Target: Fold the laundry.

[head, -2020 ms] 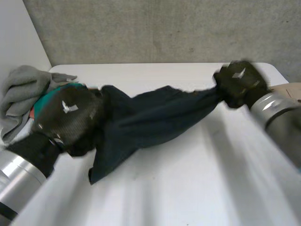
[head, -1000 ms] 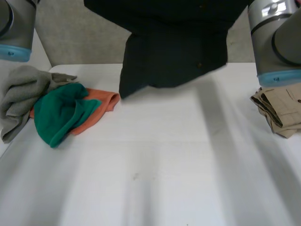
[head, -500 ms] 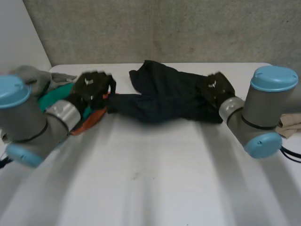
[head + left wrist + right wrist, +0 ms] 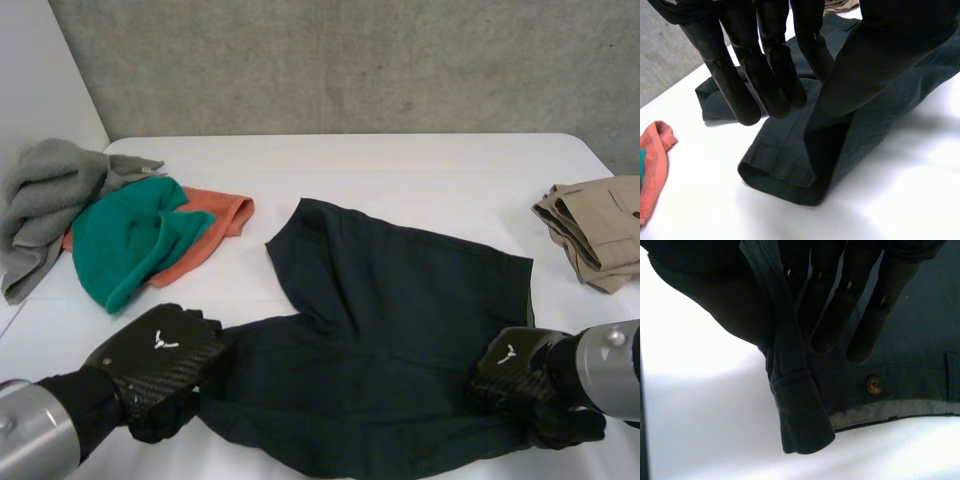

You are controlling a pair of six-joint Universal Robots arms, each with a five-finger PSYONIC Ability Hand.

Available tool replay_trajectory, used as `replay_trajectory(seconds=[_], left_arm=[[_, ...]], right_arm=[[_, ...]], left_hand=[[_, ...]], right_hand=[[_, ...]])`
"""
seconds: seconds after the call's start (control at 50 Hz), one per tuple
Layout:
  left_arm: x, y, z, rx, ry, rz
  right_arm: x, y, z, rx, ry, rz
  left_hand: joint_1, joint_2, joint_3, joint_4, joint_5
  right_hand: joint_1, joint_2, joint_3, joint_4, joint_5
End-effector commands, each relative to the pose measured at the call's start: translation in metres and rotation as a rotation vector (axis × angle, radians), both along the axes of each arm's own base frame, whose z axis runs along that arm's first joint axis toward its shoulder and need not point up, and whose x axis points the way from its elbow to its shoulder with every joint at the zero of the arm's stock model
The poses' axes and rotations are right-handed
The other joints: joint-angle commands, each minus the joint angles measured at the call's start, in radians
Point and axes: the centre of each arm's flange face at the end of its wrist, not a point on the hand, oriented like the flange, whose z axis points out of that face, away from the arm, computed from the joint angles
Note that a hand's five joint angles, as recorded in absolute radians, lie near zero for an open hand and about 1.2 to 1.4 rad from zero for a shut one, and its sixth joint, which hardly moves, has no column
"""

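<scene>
Dark navy shorts [image 4: 390,320] lie partly on the white table [image 4: 400,170], their near side held up off it, waistband toward my right hand, one leg toward my left. My left hand [image 4: 160,365] is at the near left and pinches the leg hem [image 4: 785,170] between thumb and straight fingers [image 4: 765,75]. At the near right, my right hand [image 4: 520,375] pinches the waistband corner [image 4: 800,415] between thumb and fingers [image 4: 840,305]. A button [image 4: 873,385] sits on the waistband by its fingertips.
A grey cloth [image 4: 45,200], a green cloth [image 4: 125,235] and an orange cloth [image 4: 215,225] are heaped at the far left. The orange cloth [image 4: 652,165] lies beside the leg hem. Folded beige trousers [image 4: 600,230] rest at the right edge.
The shorts were swung up in the air, then came down. Both hands drew them toward the near edge, and they now lie partly on the table, their near side held up.
</scene>
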Motion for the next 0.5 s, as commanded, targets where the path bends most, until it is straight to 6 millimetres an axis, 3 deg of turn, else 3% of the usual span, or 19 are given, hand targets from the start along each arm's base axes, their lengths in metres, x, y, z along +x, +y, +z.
replay_trajectory(seconds=[0.02,0.18,0.32,0.42,0.5], left_arm=[[-0.017,-0.034,-0.012,-0.048,-0.026,-0.062],[-0.042,-0.082,-0.002,-0.164,0.03,-0.077],[-0.067,-0.126,0.005,-0.162,0.15,-0.009],[-0.097,-0.154,-0.015,-0.11,0.191,-0.001],[-0.119,-0.173,-0.034,-0.13,0.168,-0.048]], right_arm=[[0.008,-0.015,-0.02,-0.056,-0.037,-0.067],[0.013,-0.026,-0.03,-0.127,-0.101,-0.149],[0.013,-0.033,-0.03,-0.187,-0.124,-0.186],[0.016,-0.036,-0.033,-0.21,-0.159,-0.226],[0.019,-0.036,-0.038,-0.222,-0.162,-0.235]], left_hand=[[-0.961,-1.019,-1.016,-1.022,-1.015],[-0.961,-1.019,-1.016,-1.022,-1.015],[-0.961,-1.019,-1.016,-1.022,-1.015],[-0.952,-1.01,-1.007,-1.014,-1.006],[-0.811,-0.868,-0.865,-0.872,-0.864]], right_hand=[[0.292,0.224,0.202,0.202,0.211],[0.292,0.224,0.202,0.202,0.211],[0.292,0.224,0.202,0.202,0.211],[0.292,0.224,0.202,0.202,0.211],[0.292,0.224,0.202,0.202,0.211]])
